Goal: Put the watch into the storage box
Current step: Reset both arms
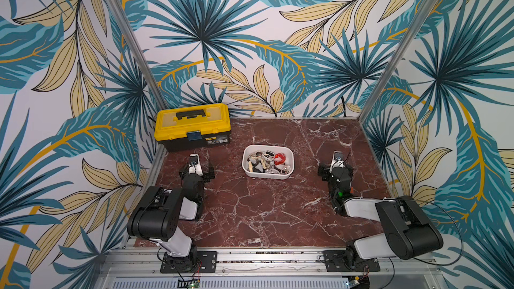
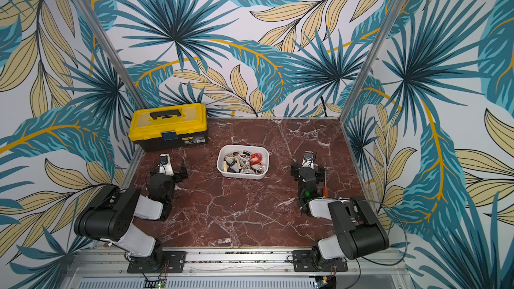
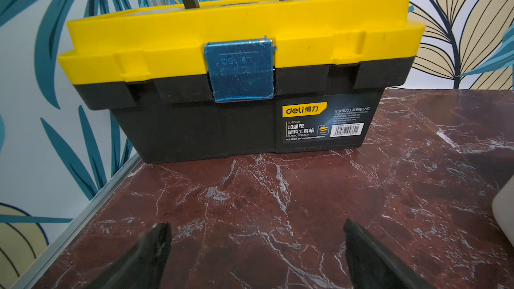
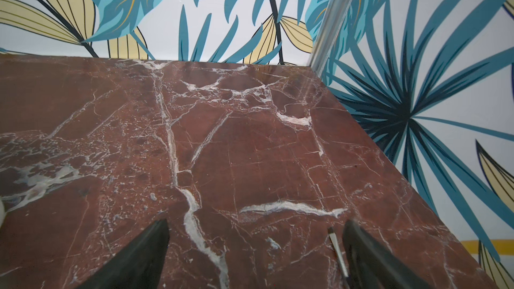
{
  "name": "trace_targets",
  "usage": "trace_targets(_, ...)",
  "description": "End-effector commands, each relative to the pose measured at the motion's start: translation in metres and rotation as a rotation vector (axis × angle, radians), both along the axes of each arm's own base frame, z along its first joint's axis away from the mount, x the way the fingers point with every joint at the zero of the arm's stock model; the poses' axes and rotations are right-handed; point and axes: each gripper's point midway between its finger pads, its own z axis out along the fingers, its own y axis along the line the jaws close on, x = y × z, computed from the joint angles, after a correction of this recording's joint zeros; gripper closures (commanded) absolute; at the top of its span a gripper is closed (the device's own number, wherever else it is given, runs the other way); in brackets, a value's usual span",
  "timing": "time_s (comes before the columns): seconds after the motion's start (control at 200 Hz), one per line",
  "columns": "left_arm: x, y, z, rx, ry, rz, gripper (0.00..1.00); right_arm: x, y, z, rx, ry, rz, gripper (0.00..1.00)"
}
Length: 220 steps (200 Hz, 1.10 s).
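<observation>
The red-brown, white-veined marble-patterned tabletop (image 1: pixel 264 218) is flat and rectangular. In both top views, three items rest directly on it:
- A black plastic toolbox with a yellow lid (image 1: pixel 192 126) at upper left, against the back edge.
- A shallow white rectangular plastic tub (image 1: pixel 267 175) at centre, well apart from the toolbox.
- A slim screwdriver with an orange handle (image 2: pixel 324 190) at right.

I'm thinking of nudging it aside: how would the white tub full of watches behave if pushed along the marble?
The storage box is shallow and wide, so it should slide rather than tip. The smooth table likely offers little grip. The loosely piled watches may shift and rattle.
</observation>
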Motion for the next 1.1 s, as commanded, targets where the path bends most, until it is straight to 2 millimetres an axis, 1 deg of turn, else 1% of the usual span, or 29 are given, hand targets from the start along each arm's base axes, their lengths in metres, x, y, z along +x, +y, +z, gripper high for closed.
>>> trace_targets(0.0,0.017,-0.002,0.012,0.008,-0.006,-0.029,0.0,0.012,-0.005,0.017,0.037,-0.046,-0.003,0.0)
trace_targets(0.075,0.02,0.0,0.01,-0.002,0.019,-0.025,0.0,0.023,-0.007,0.01,0.059,0.016,0.011,0.0)
trace_targets(0.14,0.02,0.0,0.01,-0.001,0.014,-0.029,0.0,0.027,-0.013,0.007,0.089,0.035,0.006,0.0)
trace_targets(0.2,0.021,0.001,0.01,-0.006,0.021,-0.03,0.0,0.026,-0.018,0.005,0.121,0.034,-0.002,0.0)
trace_targets(0.351,0.021,0.001,0.01,-0.008,0.021,-0.03,0.0,0.024,-0.017,0.005,0.123,0.025,0.006,0.0)
trace_targets(0.376,0.021,0.002,0.01,-0.007,0.019,-0.028,0.0,0.023,-0.016,0.006,0.131,0.004,0.013,0.0)
trace_targets(0.411,0.021,0.001,0.01,-0.008,0.02,-0.03,0.0,0.016,-0.017,-0.001,0.129,-0.017,0.017,0.0)
trace_targets(0.431,0.021,0.001,0.01,-0.008,0.02,-0.032,0.0,0.017,-0.018,0.005,0.11,-0.075,0.02,0.0)
trace_targets(0.446,0.021,0.001,0.01,-0.009,0.019,-0.03,0.0,0.016,-0.019,0.006,0.105,-0.094,0.014,0.0)
trace_targets(0.481,0.02,0.001,0.01,-0.008,0.016,-0.03,0.0,0.014,-0.021,0.0,0.114,-0.06,-0.002,0.0)
trace_targets(0.521,0.02,0.003,0.01,-0.01,0.014,-0.022,0.0,0.015,-0.023,-0.001,0.139,-0.021,-0.029,0.0)
trace_targets(0.556,0.019,0.004,0.01,-0.012,0.012,-0.014,0.0,0.017,-0.024,0.002,0.126,-0.044,-0.024,0.0)
trace_targets(0.596,0.019,0.005,0.01,-0.012,0.012,-0.012,0.0,0.017,-0.023,0.001,0.113,-0.053,-0.013,0.0)
trace_targets(0.671,0.02,0.005,0.01,-0.013,0.014,-0.009,0.0,0.015,-0.024,0.0,0.129,-0.033,-0.025,0.0)
trace_targets(1.097,0.021,0.01,0.01,-0.02,0.019,0.018,0.0,0.015,-0.024,0.001,0.128,-0.039,-0.026,0.0)
